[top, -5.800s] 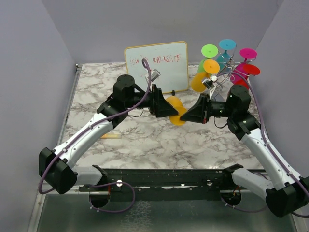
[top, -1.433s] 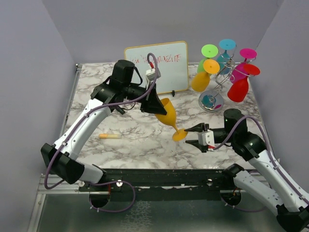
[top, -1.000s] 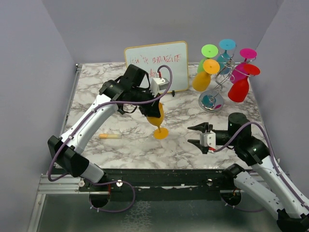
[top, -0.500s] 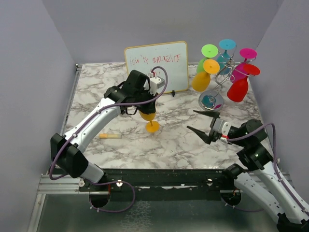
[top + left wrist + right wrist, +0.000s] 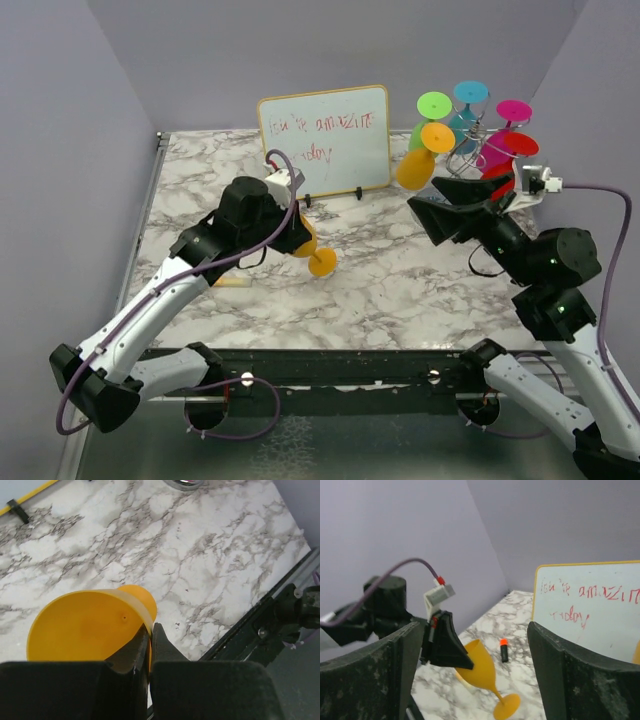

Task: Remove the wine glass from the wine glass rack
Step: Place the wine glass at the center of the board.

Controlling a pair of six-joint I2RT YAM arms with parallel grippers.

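Observation:
My left gripper [image 5: 297, 238] is shut on the rim of a yellow wine glass [image 5: 313, 252], [image 5: 85, 625]. The glass hangs tilted over the middle of the marble table, its foot [image 5: 506, 706] pointing down and to the right. In the left wrist view the fingertips [image 5: 159, 635] pinch the glass wall. The wine glass rack [image 5: 470, 150], a thin silver wire stand, is at the back right with several coloured glasses hanging on it; its base is hidden. My right gripper [image 5: 425, 197] is raised in front of the rack, open and empty, facing the left gripper [image 5: 442, 642].
A whiteboard [image 5: 325, 140] with red writing stands at the back centre. A black marker with an orange cap [image 5: 504, 650] lies on the table near it. A small yellow object [image 5: 228, 283] lies under the left arm. Purple walls enclose the table on three sides.
The left arm took over from the right gripper and moved left and down with the yellow glass, which is now more tilted. The right arm rose from the table toward the rack and its jaws opened.

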